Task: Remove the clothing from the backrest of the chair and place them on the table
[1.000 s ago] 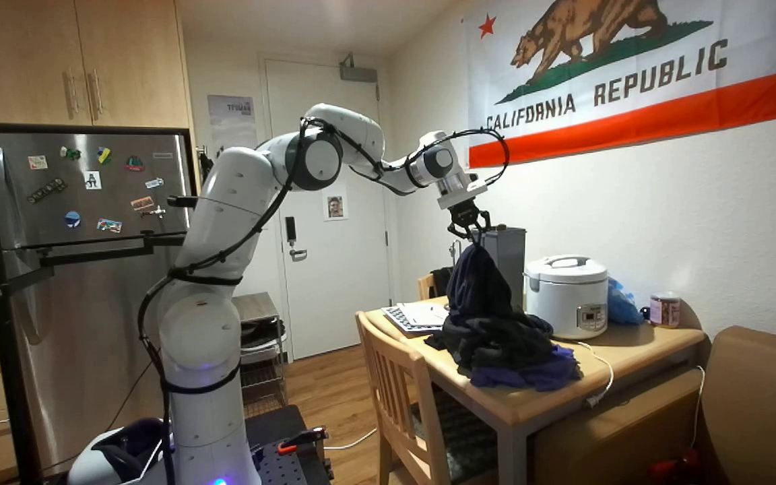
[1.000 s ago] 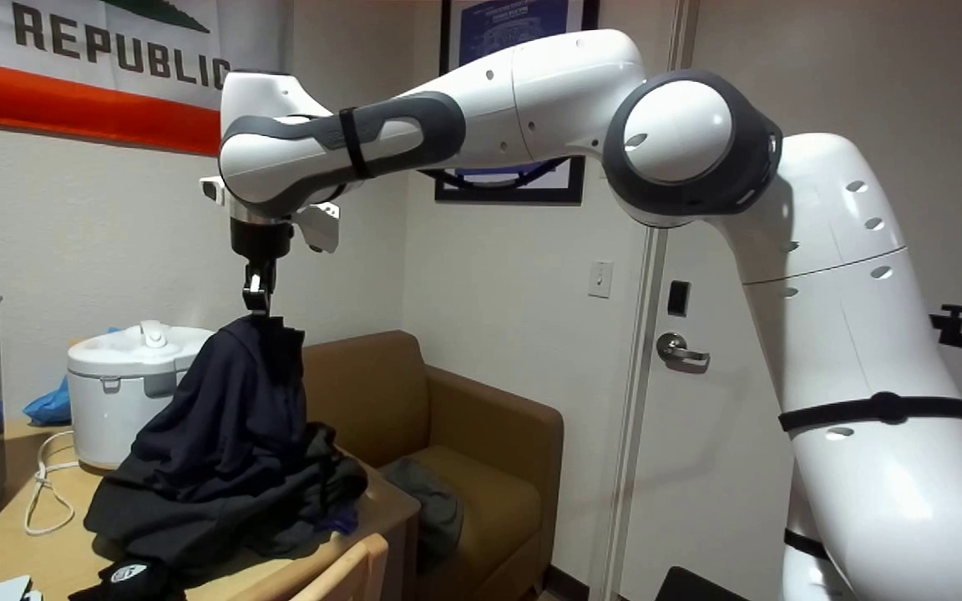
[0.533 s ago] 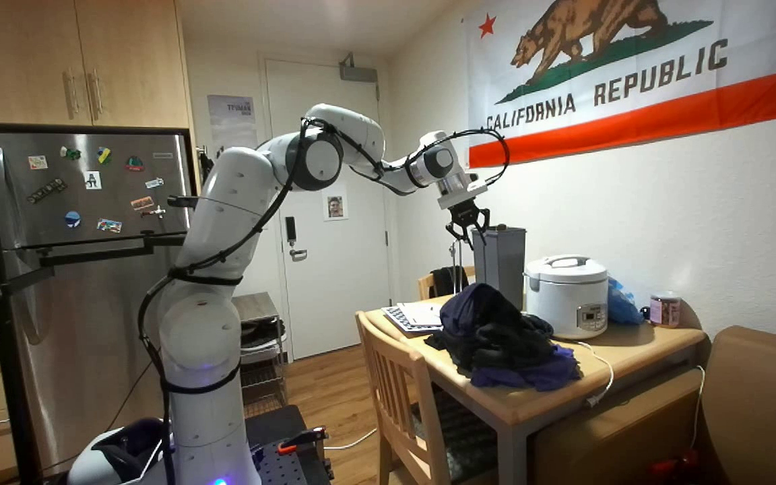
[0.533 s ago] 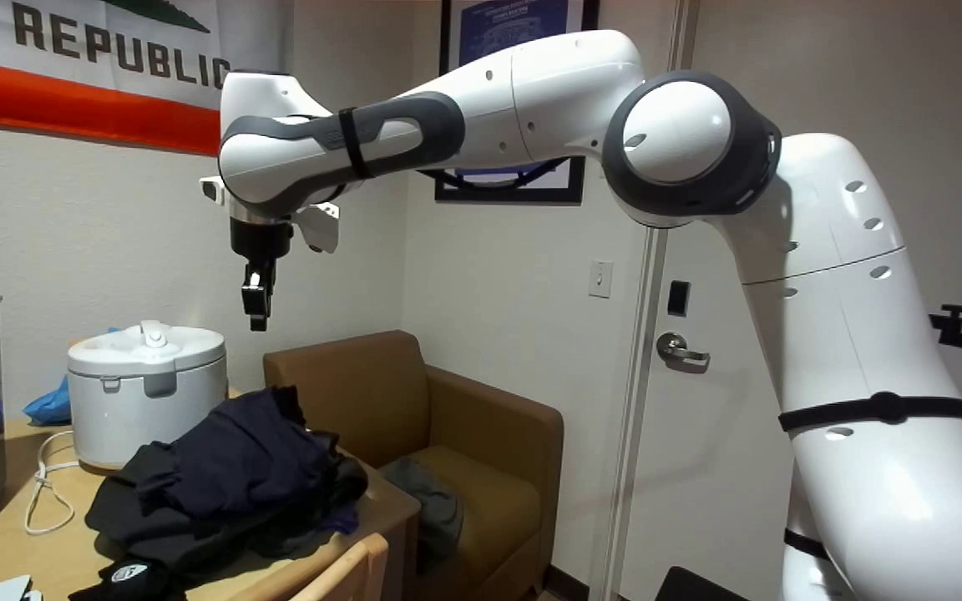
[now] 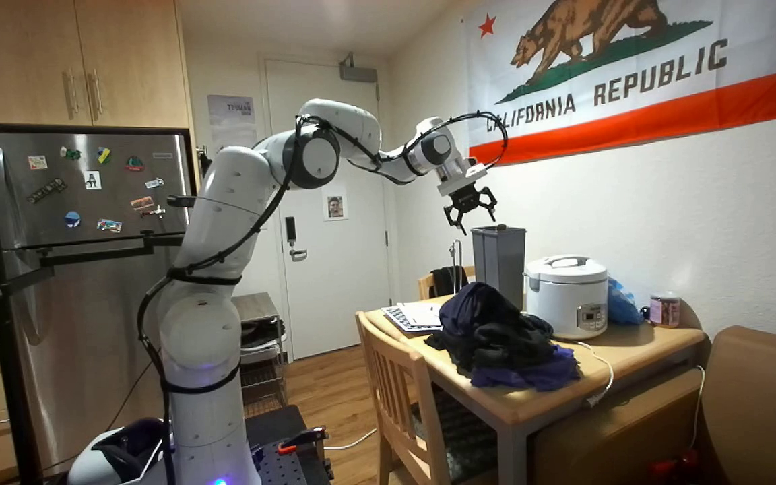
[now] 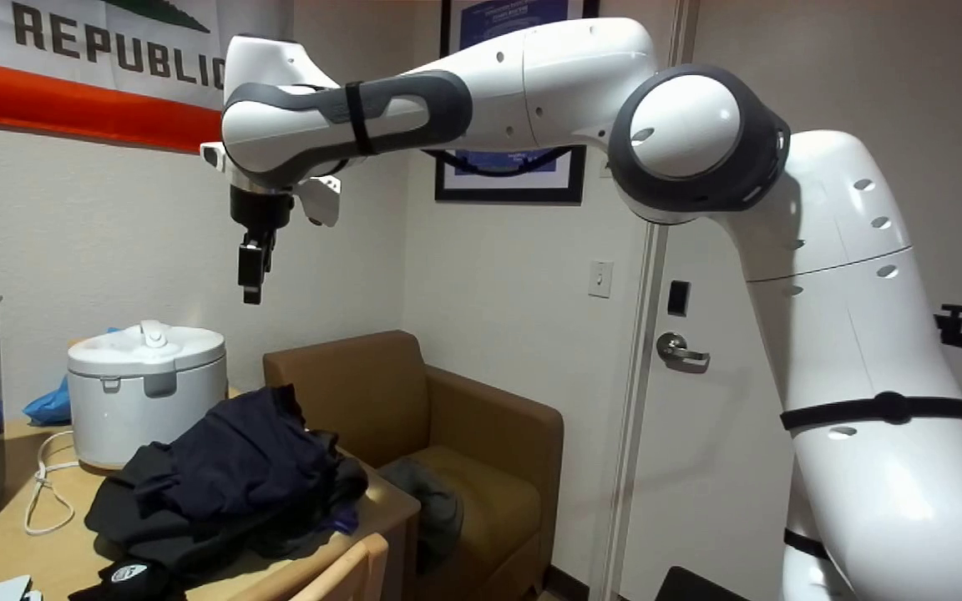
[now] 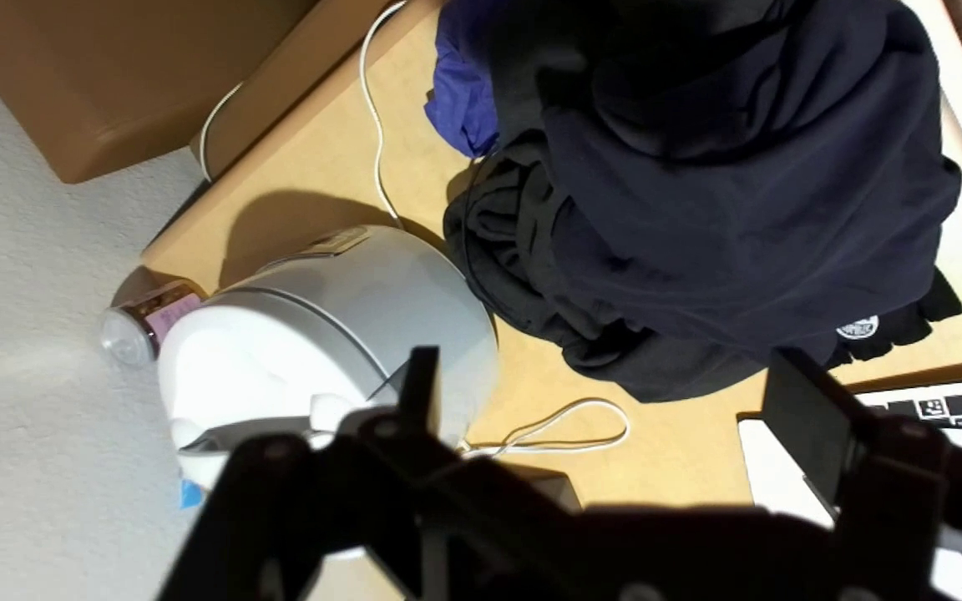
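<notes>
Well above a light natural-wood rectangular table (image 5: pixel 637 345), the black two-fingered metal gripper (image 5: pixel 478 225) hangs with its jaws spread wide, nothing between them. Below, a limp dark navy-blue cloth garment (image 6: pixel 247 455) lies rumpled over a large black jacket-like garment (image 6: pixel 205 541) on the tabletop, off the slatted backrest of the light brown wooden chair (image 5: pixel 393 349); the placing looks done. A low pass of the gripper could snag the heap and drag it over the nearby table edge, or catch the white knotted cord (image 6: pixel 40 476) by the rounded white rice cooker (image 5: pixel 563 300). A crumpled violet-blue cloth (image 5: pixel 529 374) pokes out from the heap's foot. On the wall (image 5: pixel 731 222) hangs a white-and-red California Republic flag (image 5: pixel 630 87); beside the table sits a brown upholstered armchair (image 6: pixel 356 392), and what seems a black cloth (image 5: pixel 447 281), too distant to read well, drapes a second light-wood chair (image 5: pixel 426 287).
</notes>
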